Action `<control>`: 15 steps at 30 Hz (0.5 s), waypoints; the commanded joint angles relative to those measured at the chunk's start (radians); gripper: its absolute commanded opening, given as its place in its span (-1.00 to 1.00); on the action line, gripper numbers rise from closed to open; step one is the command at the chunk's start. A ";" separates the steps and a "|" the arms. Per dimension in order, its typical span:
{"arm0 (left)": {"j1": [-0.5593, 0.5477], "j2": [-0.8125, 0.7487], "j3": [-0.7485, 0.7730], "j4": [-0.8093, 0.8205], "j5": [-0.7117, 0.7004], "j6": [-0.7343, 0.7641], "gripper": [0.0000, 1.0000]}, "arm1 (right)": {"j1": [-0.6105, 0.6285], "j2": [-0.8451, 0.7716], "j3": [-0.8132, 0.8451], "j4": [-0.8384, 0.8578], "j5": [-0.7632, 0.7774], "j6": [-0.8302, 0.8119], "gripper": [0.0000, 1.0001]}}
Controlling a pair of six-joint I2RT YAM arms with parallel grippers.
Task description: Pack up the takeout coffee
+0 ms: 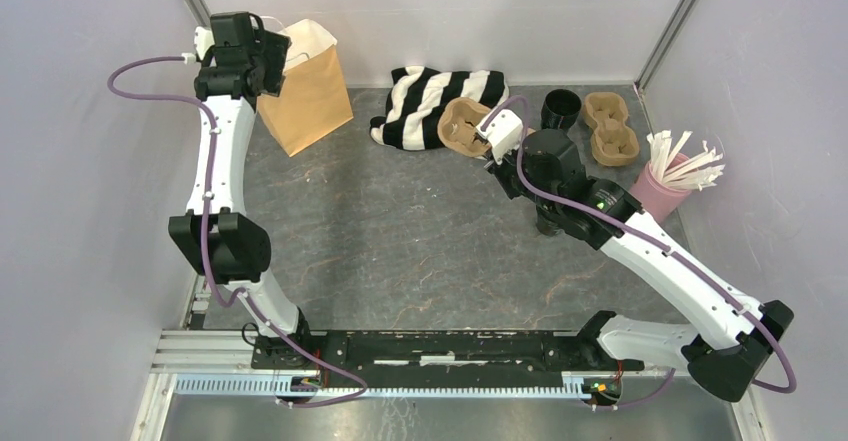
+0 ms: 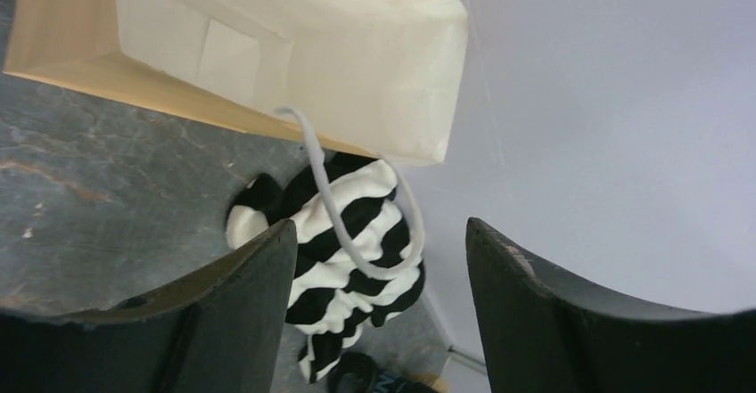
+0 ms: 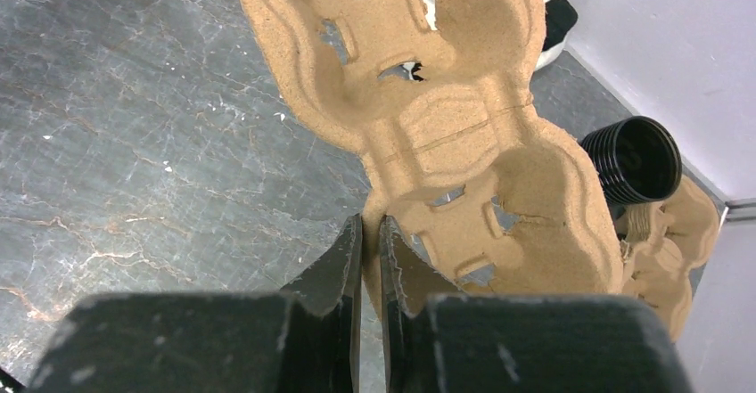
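The lidded takeout coffee does not show clearly; a dark shape [image 1: 548, 226] under my right arm may be it, I cannot tell. The brown paper bag [image 1: 310, 96] stands open at the back left, its pale inside showing in the left wrist view [image 2: 267, 45]. My left gripper [image 1: 262, 61] is open and empty just above the bag's white cord handle [image 2: 330, 197], with the jaws wide apart [image 2: 379, 233]. My right gripper [image 1: 484, 139] is shut on the rim of a brown pulp cup carrier [image 1: 460, 126], pinching its edge [image 3: 370, 224]. The carrier [image 3: 428, 126] reaches away from the fingers.
A black-and-white striped cloth [image 1: 440, 96] lies at the back centre, partly under the carrier. A lidless black cup [image 1: 560, 109] and a second pulp carrier [image 1: 610, 128] sit at the back right. A pink cup of white stirrers [image 1: 660, 186] stands by the right wall.
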 commanded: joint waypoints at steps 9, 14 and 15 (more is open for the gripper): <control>0.031 -0.095 -0.215 0.275 -0.005 -0.110 -0.47 | 0.000 -0.011 0.012 0.032 0.034 -0.020 -1.00; 0.037 -0.198 -0.275 0.283 0.005 -0.041 -0.69 | 0.013 0.000 0.017 0.032 0.032 -0.017 -1.00; 0.037 -0.224 -0.299 0.286 0.016 -0.032 -0.71 | 0.015 0.002 0.018 0.032 0.031 -0.017 -1.00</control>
